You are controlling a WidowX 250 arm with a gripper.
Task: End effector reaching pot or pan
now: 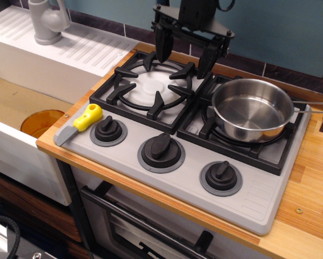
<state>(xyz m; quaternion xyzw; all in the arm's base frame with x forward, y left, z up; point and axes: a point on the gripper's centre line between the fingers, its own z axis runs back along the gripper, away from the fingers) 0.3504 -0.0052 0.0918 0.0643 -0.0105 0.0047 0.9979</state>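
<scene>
A shiny steel saucepan [253, 109] sits on the right burner of the toy stove, its thin handle [313, 103] pointing right. My black gripper [184, 62] hangs over the back of the stove, between the left burner and the pan. Its two fingers [162, 49] point down and stand wide apart, holding nothing. The right finger is just left of the pan's back rim, above it and apart from it.
The left burner grate [150, 86] carries nothing. A yellow-handled toy knife [79, 123] lies at the stove's front left. Three black knobs [161, 150] line the front. An orange bowl [41, 122] sits in the sink at left, with a grey faucet [45, 21] behind.
</scene>
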